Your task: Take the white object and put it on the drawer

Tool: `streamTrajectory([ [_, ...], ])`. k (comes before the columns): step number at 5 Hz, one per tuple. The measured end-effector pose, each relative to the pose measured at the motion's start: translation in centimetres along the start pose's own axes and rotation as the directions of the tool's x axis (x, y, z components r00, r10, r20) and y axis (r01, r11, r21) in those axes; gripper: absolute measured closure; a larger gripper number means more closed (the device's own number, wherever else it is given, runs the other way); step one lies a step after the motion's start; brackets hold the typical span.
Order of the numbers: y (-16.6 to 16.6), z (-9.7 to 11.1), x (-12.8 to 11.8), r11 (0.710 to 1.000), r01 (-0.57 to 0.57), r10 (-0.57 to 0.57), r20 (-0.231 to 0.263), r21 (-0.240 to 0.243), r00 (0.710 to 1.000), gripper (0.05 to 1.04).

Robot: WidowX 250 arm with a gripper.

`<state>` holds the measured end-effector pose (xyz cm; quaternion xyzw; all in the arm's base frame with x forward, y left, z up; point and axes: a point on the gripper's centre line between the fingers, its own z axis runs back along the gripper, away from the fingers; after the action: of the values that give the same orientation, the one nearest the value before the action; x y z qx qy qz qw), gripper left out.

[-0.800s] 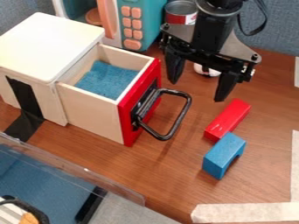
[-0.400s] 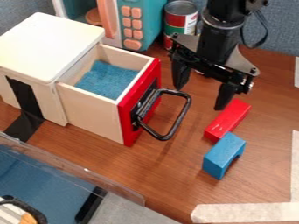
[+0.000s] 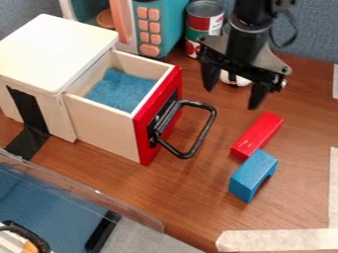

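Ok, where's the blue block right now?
In the camera view, the blue block is right of centre, just below the red block and right of the drawer handle.

White object partly hidden (end effector in front), toy microwave cropped

No readable text

No words, brands, numbers or signs can be read. The can at the far side of the table, just right of the toy microwave, has a label with red, white and green areas; the print on it is too small to make out.
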<state>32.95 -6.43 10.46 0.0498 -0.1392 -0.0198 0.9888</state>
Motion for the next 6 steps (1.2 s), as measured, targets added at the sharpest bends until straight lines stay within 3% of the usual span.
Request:
streamTrajectory([
  [1,1.4,-0.2,1.1,0.99,-0.138,0.137,0.041,0.005,0.99,0.083],
  [2,2.4,-1.2,2.9,0.98,-0.2,0.2,0.033,0.006,0.979,0.082],
  [6,2.2,-7.0,8.9,0.967,-0.255,0.255,-0.025,-0.012,0.967,0.082],
])
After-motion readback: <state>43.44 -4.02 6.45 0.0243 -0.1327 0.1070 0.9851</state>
